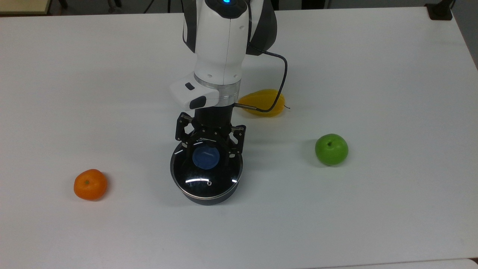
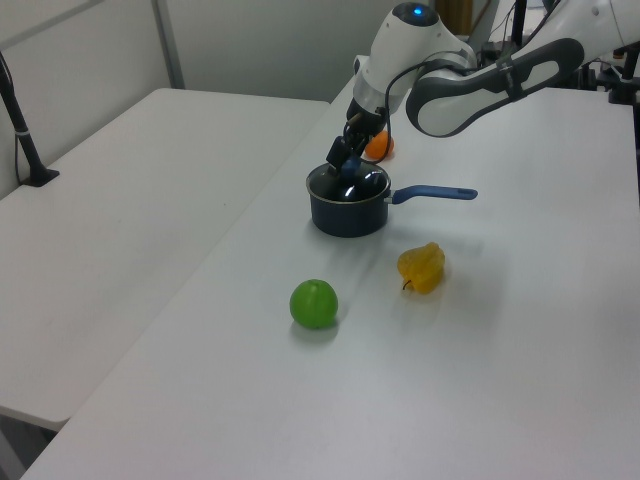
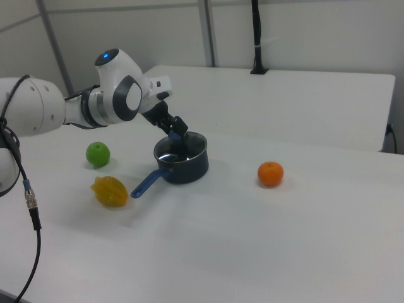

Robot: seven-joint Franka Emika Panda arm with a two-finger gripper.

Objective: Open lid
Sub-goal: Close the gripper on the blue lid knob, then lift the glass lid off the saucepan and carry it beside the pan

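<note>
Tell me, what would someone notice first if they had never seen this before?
Probably the big white robot arm reaching down so its gripper straddles the blue knob on the glass lid of the black pot in the middle of the white table. Next, the bright fruit around it: an orange, a green apple and a yellow fruit.

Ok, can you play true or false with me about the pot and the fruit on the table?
1. The lid is on the pot. True.
2. The gripper is over the orange. False: it is at the lid's blue knob, with its fingers open on either side.
3. The apple is green. True.
4. The yellow fruit is inside the pot. False: it lies on the table, beside the pot's handle.
5. The pot's handle is red. False: it is blue.
</note>
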